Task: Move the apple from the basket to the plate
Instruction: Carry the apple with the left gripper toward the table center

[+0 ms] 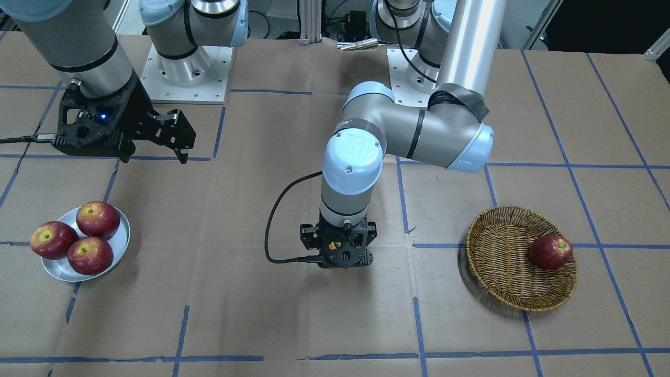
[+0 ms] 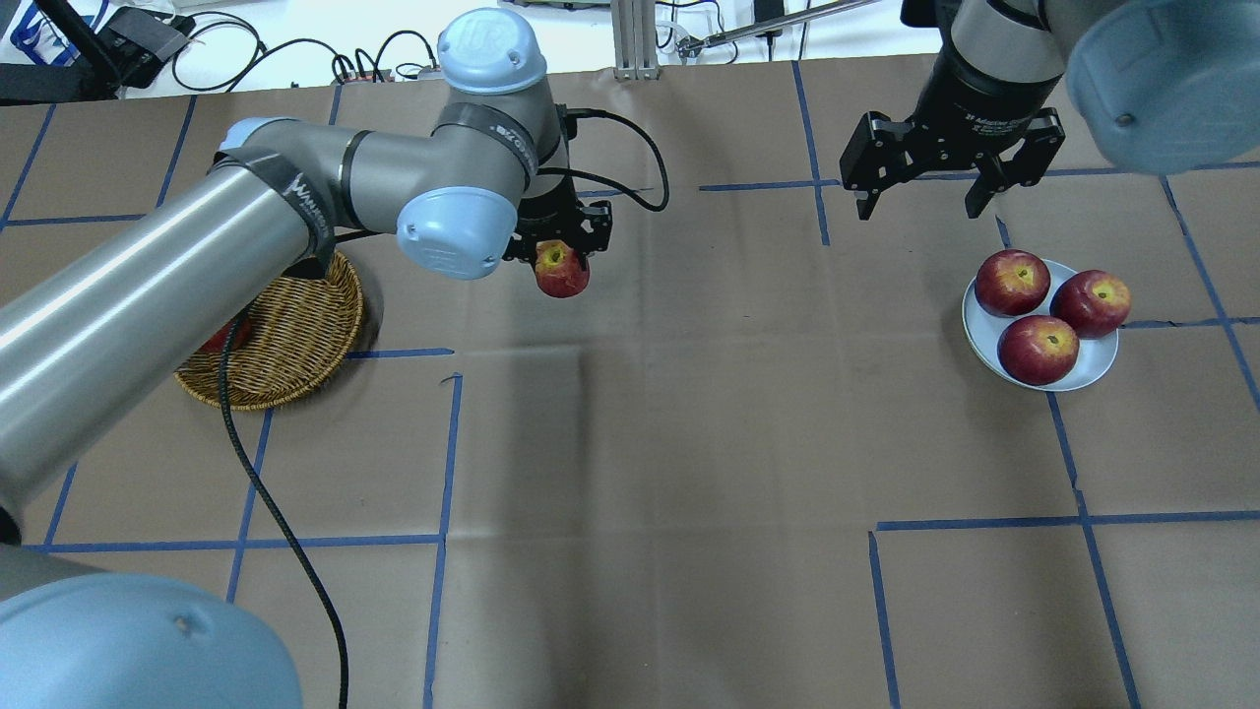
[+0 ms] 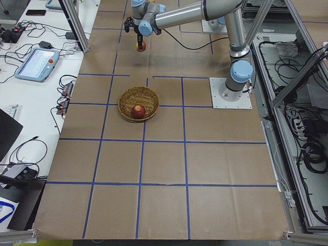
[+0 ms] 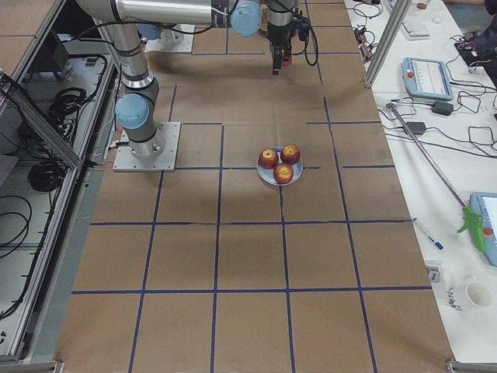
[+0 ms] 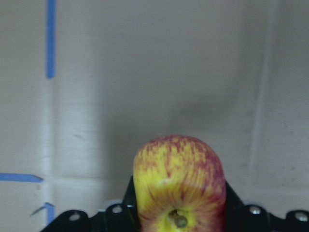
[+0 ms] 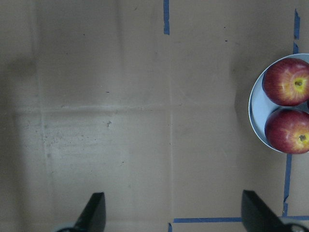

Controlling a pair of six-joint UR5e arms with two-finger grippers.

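My left gripper (image 2: 563, 264) is shut on the apple (image 2: 562, 270), red with yellow streaks, and holds it above the table between basket and plate. The apple fills the bottom of the left wrist view (image 5: 178, 186); in the front view the gripper (image 1: 343, 256) hides it. The wicker basket (image 1: 502, 264) holds one darker red apple (image 1: 550, 252). The plate (image 2: 1093, 366) at the right carries three red apples (image 2: 1039, 349). My right gripper (image 2: 922, 202) is open and empty, hanging above the table just behind the plate.
The table is covered in brown paper with blue tape lines. The arm bases (image 1: 186, 73) stand at the robot's edge. The left arm's black cable (image 2: 285, 532) trails over the table near the basket (image 2: 295, 335).
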